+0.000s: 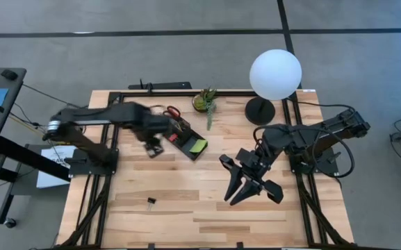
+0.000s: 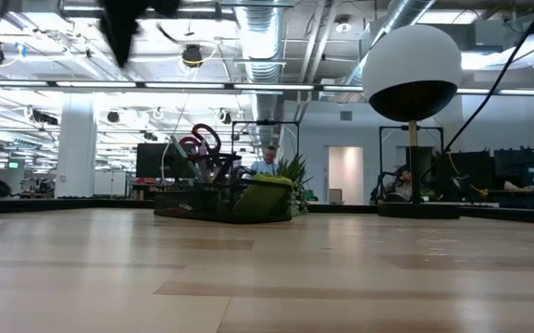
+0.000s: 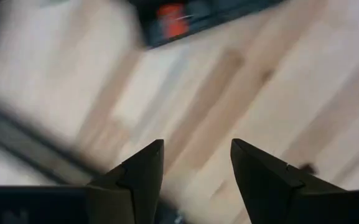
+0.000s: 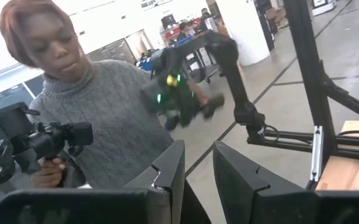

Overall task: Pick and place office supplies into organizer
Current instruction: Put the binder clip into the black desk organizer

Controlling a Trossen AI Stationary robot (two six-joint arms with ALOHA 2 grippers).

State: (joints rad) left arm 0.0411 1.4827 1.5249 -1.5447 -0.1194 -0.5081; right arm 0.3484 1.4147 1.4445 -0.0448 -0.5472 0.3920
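- So, the left pincer hangs over the wooden surface just beside the organizer, on its left side in the high view, with its fingers apart and nothing between them.
- The left wrist view shows what the overhead shot can't: bare wood in the gap between the fingers, the organizer's edge further off with a small orange eraser in it; it also shows a tiny dark speck on the wood that's too blurry to name.
- The right pincer sits over the right half of the surface, well apart from the organizer. Its fingers have a narrow gap and hold nothing.
- The right wrist view doesn't see the surface much at all; it looks out into the room, where a person in a grey sweater holds a camera, and the other arm shows farther off.
- From above, the organizer holds a lime-green sticky pad and red-handled scissors at its far end.
- The low view adds that the scissors stand upright, handles poking above the organizer.
- The high view catches a tiny black clip lying alone on the near part of the surface.
- A potted plant and a lamp with a white globe stand behind.
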